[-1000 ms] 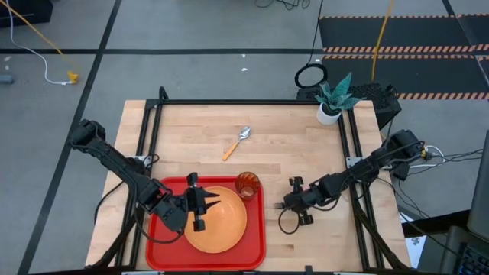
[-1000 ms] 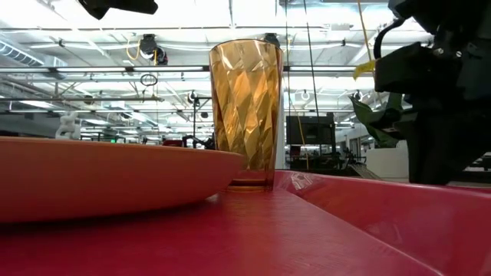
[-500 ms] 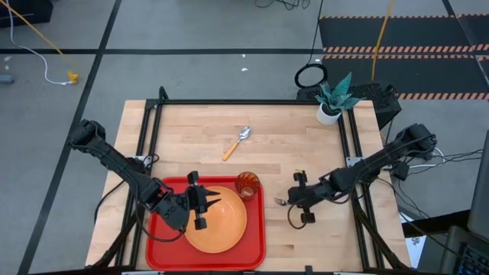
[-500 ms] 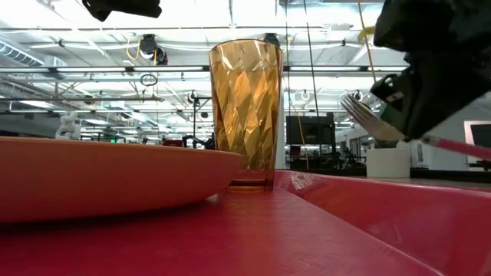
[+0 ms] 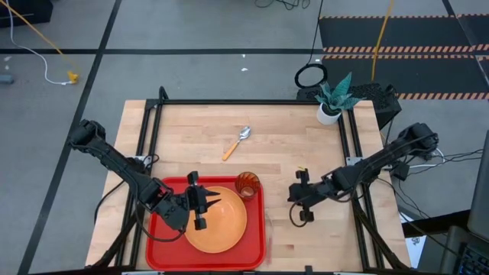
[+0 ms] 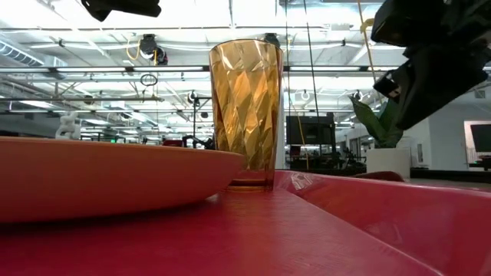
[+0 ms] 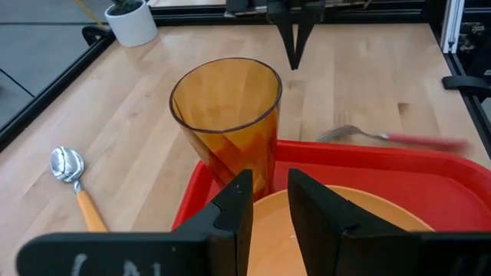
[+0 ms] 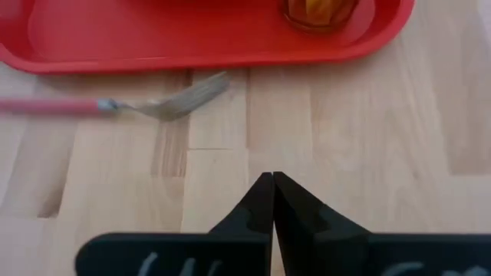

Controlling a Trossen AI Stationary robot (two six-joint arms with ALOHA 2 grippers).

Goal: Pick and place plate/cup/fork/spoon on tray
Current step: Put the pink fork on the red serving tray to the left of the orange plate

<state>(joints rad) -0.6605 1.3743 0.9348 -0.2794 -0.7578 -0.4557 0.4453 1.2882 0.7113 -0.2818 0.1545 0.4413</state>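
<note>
The right gripper (image 5: 293,205) is pressed shut and holds nothing. It hangs over the bare wood just beside the tray's (image 5: 160,244) right edge. In the right wrist view its two dark fingers (image 8: 270,201) meet in a point, and the fork (image 8: 165,104) lies apart from them on the wood, just beside the tray's rim. Whether the fork touches the rim I cannot tell.

The fork looks small, light and stiff. Its metal end is shiny and likely slippery, and it lies very flat, so it would be hard to get under. I think the best place to grab it is across the pink handle, near the middle. A pinch that is off to one side could make it slide or spin away.

The left gripper (image 5: 206,202) is a little bit open and holds nothing. It hovers over the plate (image 5: 221,229), which sits on the tray. The cup (image 5: 247,184) stands upright in the tray's far right corner, just beside the plate.

The spoon (image 5: 236,143) lies on the wood farther back, well apart from the tray. A small white pot with a plant (image 5: 331,101) stands at the far right corner of the table (image 5: 199,126).
</note>
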